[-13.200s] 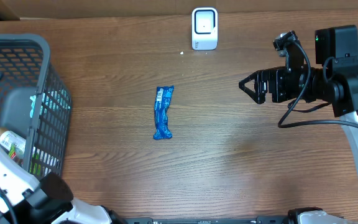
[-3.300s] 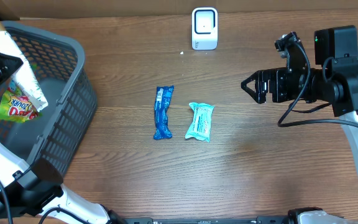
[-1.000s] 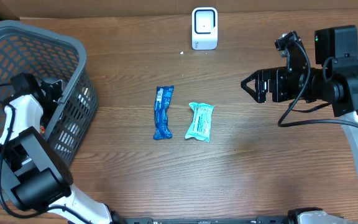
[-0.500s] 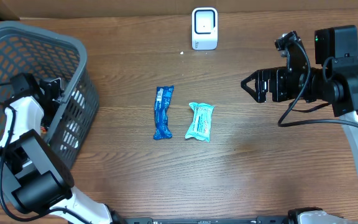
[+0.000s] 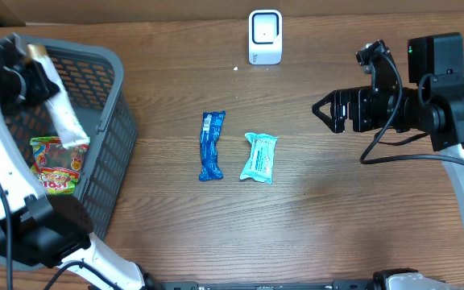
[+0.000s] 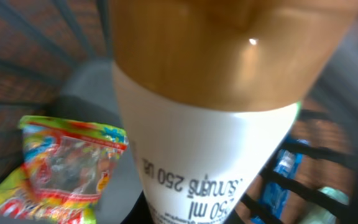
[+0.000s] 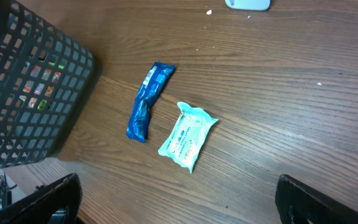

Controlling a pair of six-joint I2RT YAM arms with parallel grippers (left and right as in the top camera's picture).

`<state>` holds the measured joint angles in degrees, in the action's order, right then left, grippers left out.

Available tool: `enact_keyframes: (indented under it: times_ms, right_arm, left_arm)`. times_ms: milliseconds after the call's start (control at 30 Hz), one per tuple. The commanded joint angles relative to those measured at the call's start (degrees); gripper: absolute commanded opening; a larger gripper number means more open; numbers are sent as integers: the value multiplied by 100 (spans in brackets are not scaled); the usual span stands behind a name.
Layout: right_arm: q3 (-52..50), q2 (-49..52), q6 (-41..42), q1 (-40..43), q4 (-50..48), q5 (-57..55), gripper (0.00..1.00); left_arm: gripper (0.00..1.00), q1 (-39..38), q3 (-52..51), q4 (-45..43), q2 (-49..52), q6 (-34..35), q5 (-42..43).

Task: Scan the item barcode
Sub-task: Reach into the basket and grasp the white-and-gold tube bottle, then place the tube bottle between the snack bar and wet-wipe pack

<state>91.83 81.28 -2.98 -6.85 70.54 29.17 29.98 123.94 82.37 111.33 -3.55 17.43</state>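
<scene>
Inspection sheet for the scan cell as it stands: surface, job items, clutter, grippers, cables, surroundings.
Surface: wooden table, no spills seen.
Job's things: white scanner at the far edge; blue packet and teal packet side by side mid-table, apart; white bottle with a tan cap, held over the grey basket; candy bag inside the basket.
Clutter: one white speck near the scanner.
Grippers: left gripper shut on the bottle; right gripper open, fingers empty, right of the packets.
Cables: black cable looping off the right arm.
Surroundings: tan board along the far edge.
</scene>
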Motion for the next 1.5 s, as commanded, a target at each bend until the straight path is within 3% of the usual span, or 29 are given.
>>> enact_keyframes:
  times_ms: [0, 100, 200, 267, 367, 467, 667, 967, 1300, 1433, 1467]
  right_arm:
    - [151, -13, 26, -26, -31, 4, 100]
    - [151, -13, 26, -26, -59, 4, 100]
    - [151, -13, 26, -26, -87, 4, 100]
    - [151, -13, 26, -26, -114, 4, 100]
    - [151, -13, 26, -26, -92, 2, 100]
    - [151, -13, 26, -26, -79, 2, 100]
    - [151, -13, 24, -26, -87, -2, 100]
    - [151, -13, 22, -26, -42, -92, 100]
    - [151, -13, 24, -26, -35, -111, 100]
    - [151, -11, 22, -26, -44, -111, 100]
    - [151, -13, 24, -26, -57, -111, 100]
  left_arm:
    - [4, -44, 2015, 756, -216, 144, 595]
    - [4, -195, 3032, 1375, -264, 131, 1255]
    - [4, -588, 3174, 1445, -354, 98, 1451]
    - [4, -1036, 3174, 1443, -372, 90, 1545]
    - [4, -2356, 2968, 1445, -289, -57, 1147]
    - [4, -3460, 2332, 1443, -157, 1126, -271]
    - [4, -4603, 802, 944, 92, 2347, -1036]
    - [4, -5386, -1185, -739, 896, 3104, -1040]
    - [5, -5519, -1504, -927, 2017, 3440, -1003]
    - [15, -5519, -1502, -920, 2052, 3362, -979]
    - [22, -5519, -1493, -920, 2033, 3224, -896]
